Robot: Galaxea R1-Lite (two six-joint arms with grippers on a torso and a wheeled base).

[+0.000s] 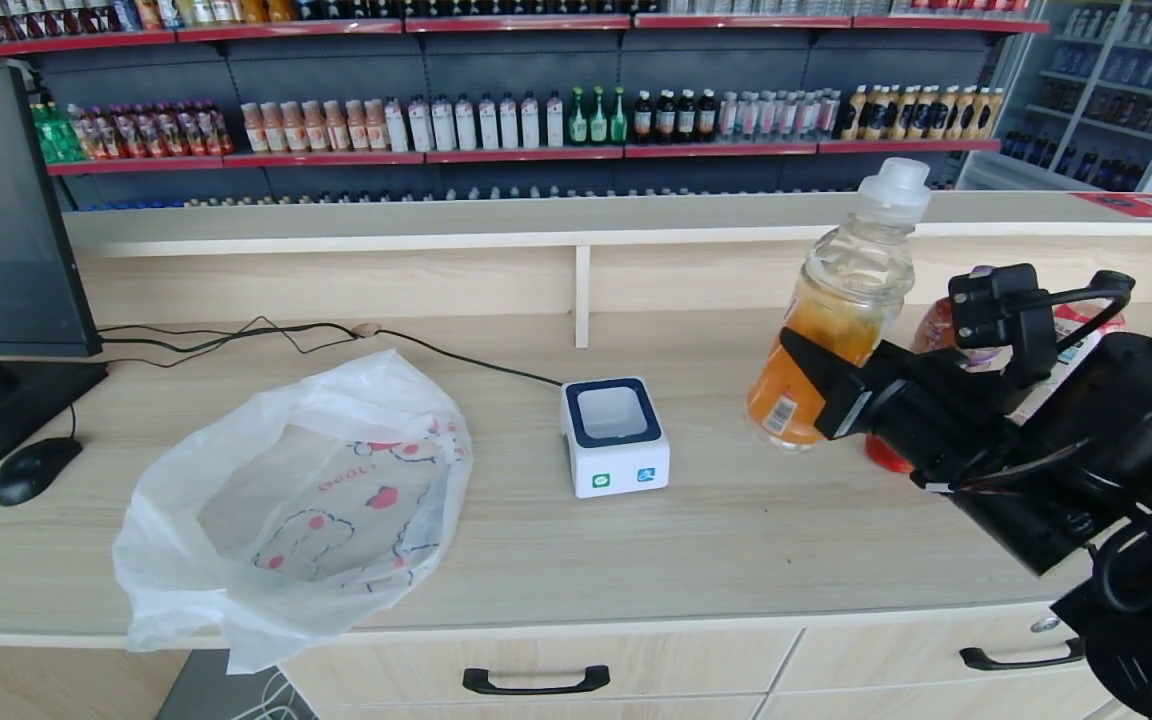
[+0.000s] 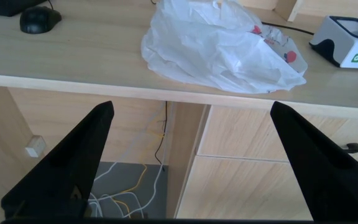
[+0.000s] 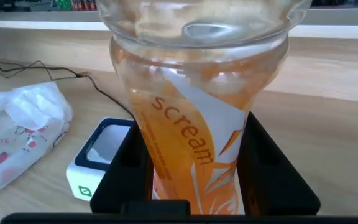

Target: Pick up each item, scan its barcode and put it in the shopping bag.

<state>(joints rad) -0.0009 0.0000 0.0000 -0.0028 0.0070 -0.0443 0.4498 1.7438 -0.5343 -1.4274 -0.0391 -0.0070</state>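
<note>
Items behind the right arm were mostly hidden: a red-and-white packet (image 1: 1076, 330), the rest unclear. Could not tell whether the bottle's (image 1: 841, 310) base touched the counter (image 1: 736, 530). The bottle was clear plastic with a white cap, orange drink low inside and an orange label with a barcode near the base. It was tilted, right of the scanner (image 1: 614, 435), pinched at its lower body by the right gripper (image 1: 821, 385). The shopping bag (image 1: 296, 500) lay crumpled left of the scanner. The left gripper (image 2: 191, 112) was spread wide below the counter edge.

Right claw (image 1: 821, 385) covers part of the bottle (image 1: 846, 290).
</note>
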